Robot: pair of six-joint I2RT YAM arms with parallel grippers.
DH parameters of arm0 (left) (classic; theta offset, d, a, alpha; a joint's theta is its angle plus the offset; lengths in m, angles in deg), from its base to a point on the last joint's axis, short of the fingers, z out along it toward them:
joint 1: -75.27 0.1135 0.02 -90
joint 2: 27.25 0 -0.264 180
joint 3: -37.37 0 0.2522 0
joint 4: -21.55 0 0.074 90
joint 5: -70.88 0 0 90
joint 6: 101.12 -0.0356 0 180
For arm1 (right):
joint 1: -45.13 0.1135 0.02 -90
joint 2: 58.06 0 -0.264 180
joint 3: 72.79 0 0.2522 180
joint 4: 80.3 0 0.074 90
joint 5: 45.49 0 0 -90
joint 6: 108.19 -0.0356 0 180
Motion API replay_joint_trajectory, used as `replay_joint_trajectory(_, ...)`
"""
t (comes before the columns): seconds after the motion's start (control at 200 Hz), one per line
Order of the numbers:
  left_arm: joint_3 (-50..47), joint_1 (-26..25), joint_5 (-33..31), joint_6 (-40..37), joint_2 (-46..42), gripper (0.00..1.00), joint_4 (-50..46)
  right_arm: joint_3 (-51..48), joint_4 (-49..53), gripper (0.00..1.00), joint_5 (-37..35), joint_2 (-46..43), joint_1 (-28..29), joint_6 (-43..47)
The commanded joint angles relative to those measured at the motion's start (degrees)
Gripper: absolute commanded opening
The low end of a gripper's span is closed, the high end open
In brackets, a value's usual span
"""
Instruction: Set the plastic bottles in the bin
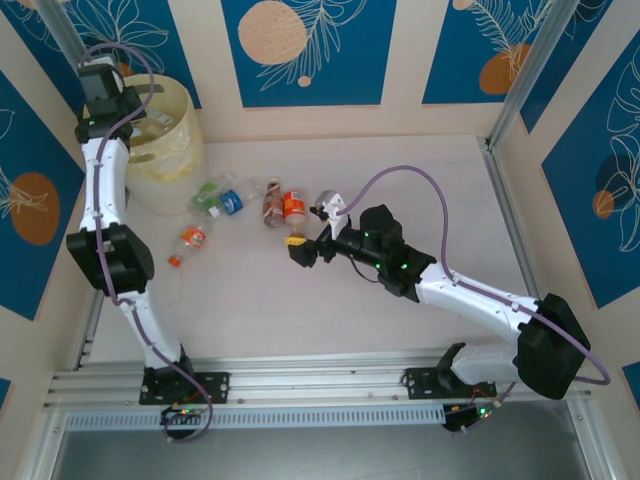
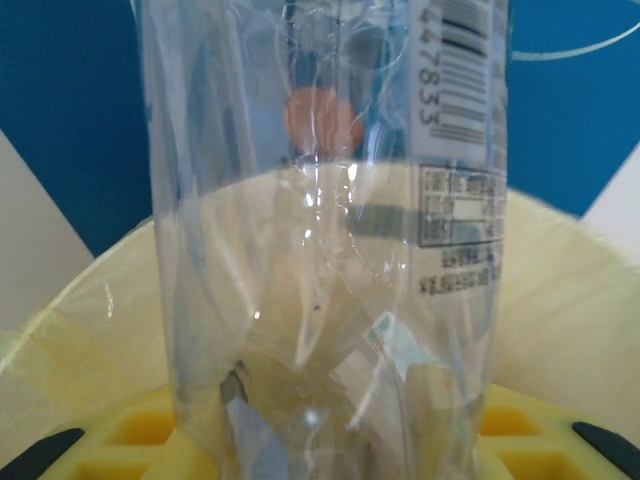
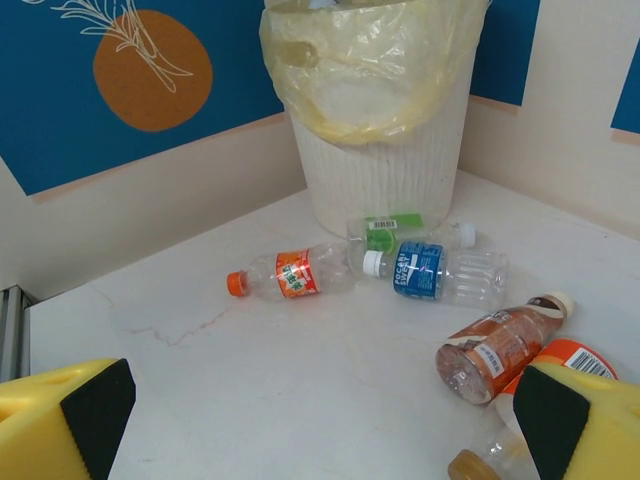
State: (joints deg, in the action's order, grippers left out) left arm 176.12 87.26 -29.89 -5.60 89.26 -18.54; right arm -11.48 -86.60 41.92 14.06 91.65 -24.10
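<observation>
The step in hand looks like the drop. At the counter's (image 1: pixel 300 330) 10 o'clock corner, the left claw (image 1: pixel 118 92) hangs above the bin (image 1: pixel 185 150), pressed together on a clear bottle (image 2: pixel 320 250). In the left wrist view the bottle stands upright between the yellow fingers (image 2: pixel 150 428), and the bin's pale rim curves behind it. The next move probably calls only for parting the fingers, provided the bottle sits inside the rim. Let go off-centre, it could glance off the edge.

At the bin's 4 o'clock, loose bottles (image 1: pixel 232 202) lie on their sides across the counter, so much of the task remains.

The right claw (image 1: pixel 300 252) is spread wide, holds nothing and hovers well above the counter. In the right wrist view, a brown-label bottle (image 3: pixel 495 350) and an orange-label bottle (image 3: pixel 578 360) lie at its 4 o'clock, just beside the right finger. Picking one up would call for swinging that way, lowering, and closing across the body.
</observation>
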Motion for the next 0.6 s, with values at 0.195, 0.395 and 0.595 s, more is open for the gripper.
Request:
replay_joint_trajectory(0.195,4.53,1.18,-12.3,-7.7,5.54,0.43,0.76,0.78,1.15,1.0,-2.49,-0.76,0.66,1.08)
replay_joint_trajectory(0.395,9.76,1.17,-9.19,-4.69,7.09,0.69,-3.14,1.43,1.9,0.99,-2.61,-0.05,0.64,1.52)
replay_joint_trajectory(0.595,12.28,0.71,-1.64,1.19,2.73,0.79,-8.4,1.22,1.66,1.0,-2.35,-0.31,0.83,1.67)
